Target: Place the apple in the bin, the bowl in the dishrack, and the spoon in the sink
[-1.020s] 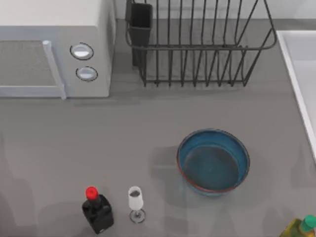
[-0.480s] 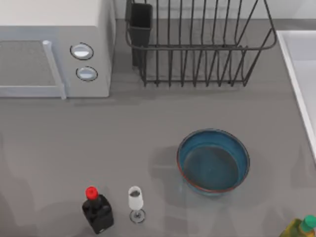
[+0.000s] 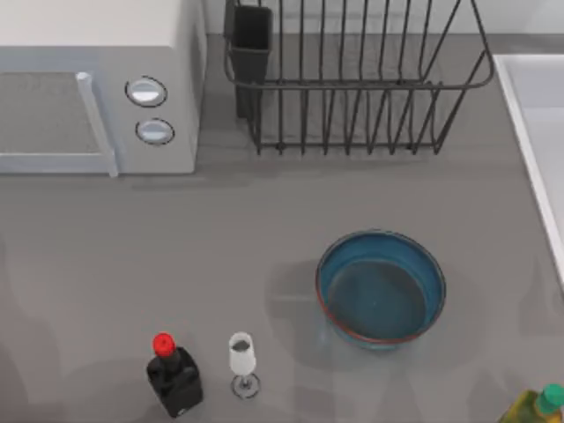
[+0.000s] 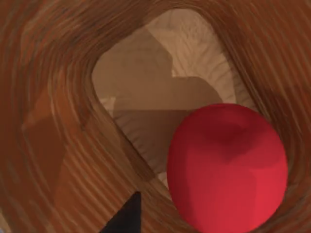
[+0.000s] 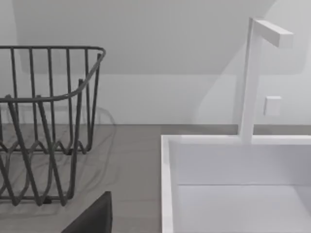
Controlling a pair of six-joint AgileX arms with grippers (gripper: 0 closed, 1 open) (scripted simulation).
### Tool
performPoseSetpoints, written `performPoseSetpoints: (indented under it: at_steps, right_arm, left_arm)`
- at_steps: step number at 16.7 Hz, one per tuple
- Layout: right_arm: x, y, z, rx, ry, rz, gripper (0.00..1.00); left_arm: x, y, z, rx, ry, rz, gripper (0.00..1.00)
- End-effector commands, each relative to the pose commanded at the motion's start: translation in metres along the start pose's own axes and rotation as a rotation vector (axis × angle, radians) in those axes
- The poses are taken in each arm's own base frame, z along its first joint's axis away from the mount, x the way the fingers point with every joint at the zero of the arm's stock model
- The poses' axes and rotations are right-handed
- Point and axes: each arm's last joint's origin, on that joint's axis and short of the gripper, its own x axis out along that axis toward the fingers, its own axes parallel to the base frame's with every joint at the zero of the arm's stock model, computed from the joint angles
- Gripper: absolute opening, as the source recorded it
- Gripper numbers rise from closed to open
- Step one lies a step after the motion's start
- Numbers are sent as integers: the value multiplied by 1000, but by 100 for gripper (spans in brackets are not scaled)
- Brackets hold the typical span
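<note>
In the left wrist view, the red apple (image 4: pixel 227 167) lies inside the bin (image 4: pixel 58 97), a brown wood-grained container with a pale floor. A black part of my left gripper (image 4: pixel 124 218) shows beside the apple, with a gap between them. The blue bowl (image 3: pixel 381 289) sits upright on the counter, right of centre in the top view. Behind it stands the black wire dishrack (image 3: pixel 352 85), also seen in the right wrist view (image 5: pixel 48 47). The white sink (image 3: pixel 520 132) is at the right edge. A black part of my right gripper (image 5: pixel 90 216) points toward the sink (image 5: pixel 166 184). The spoon is out of view.
A microwave (image 3: pixel 97 88) fills the back left. A red-capped black bottle (image 3: pixel 174 374) and a wine glass (image 3: pixel 242 361) stand at the front left, and a yellow-green bottle (image 3: pixel 536 407) at the front right corner. A white faucet (image 5: pixel 252 77) rises behind the sink.
</note>
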Motion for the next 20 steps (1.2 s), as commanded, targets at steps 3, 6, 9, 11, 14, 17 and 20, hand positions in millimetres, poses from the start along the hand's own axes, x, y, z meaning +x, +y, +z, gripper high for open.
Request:
performPoseSetpoints:
  at_steps: [3, 6, 9, 11, 14, 17, 20]
  right_arm:
    - [0, 0, 0, 0, 0, 0, 100]
    - [0, 0, 0, 0, 0, 0, 100]
    - [0, 0, 0, 0, 0, 0, 100]
    - [0, 0, 0, 0, 0, 0, 100]
    - [0, 0, 0, 0, 0, 0, 100]
    - [0, 0, 0, 0, 0, 0, 100]
    - [0, 0, 0, 0, 0, 0, 100]
  left_arm:
    - [0, 0, 0, 0, 0, 0, 100]
    - [0, 0, 0, 0, 0, 0, 100]
    - [0, 0, 0, 1, 1, 0, 100]
    - [0, 1, 2, -26, 12, -4, 100]
    - [2, 7, 8, -145, 64, -16, 100]
    - [4, 15, 19, -356, 155, -21, 100]
    - [7, 24, 30, -654, 282, 8, 100]
